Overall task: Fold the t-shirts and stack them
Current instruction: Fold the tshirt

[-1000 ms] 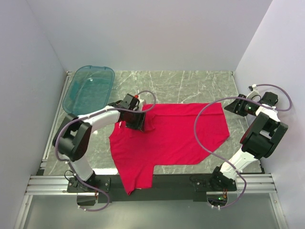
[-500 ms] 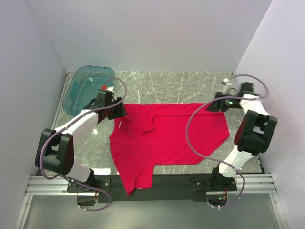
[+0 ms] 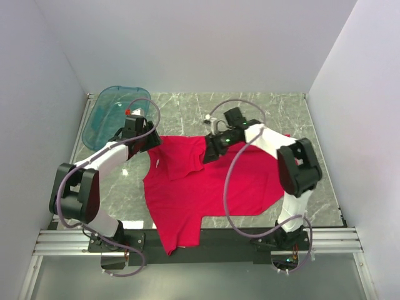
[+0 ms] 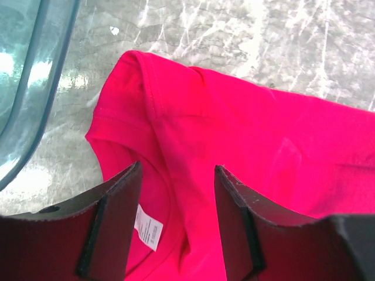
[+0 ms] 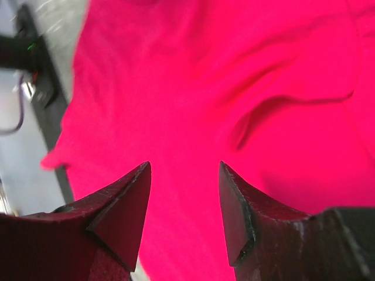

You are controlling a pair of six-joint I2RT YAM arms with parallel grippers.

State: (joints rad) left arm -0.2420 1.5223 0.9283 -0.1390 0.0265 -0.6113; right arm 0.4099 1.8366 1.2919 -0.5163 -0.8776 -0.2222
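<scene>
**Red t-shirt point(image 3: 212, 187) spread out, both arms above it**

The t-shirt lies on the marble tabletop point(image 3: 262, 106) with a flap folded over near its collar point(image 4: 166, 182). Its near end reaches the black rail point(image 3: 237, 236). The left gripper point(image 4: 177, 170) hovers over the collar, jaws apart and empty, near the teal tub point(image 3: 112, 115). The right gripper point(image 5: 184, 167) hangs over the shirt's far middle, jaws apart, holding nothing.

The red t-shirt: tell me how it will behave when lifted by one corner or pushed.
Probably floppy: the red t-shirt lies in soft folds, so a lifted corner would likely sag and drape. It looks thin and light for its spread. On the smooth marble table it may slide and bunch up if pushed.
</scene>
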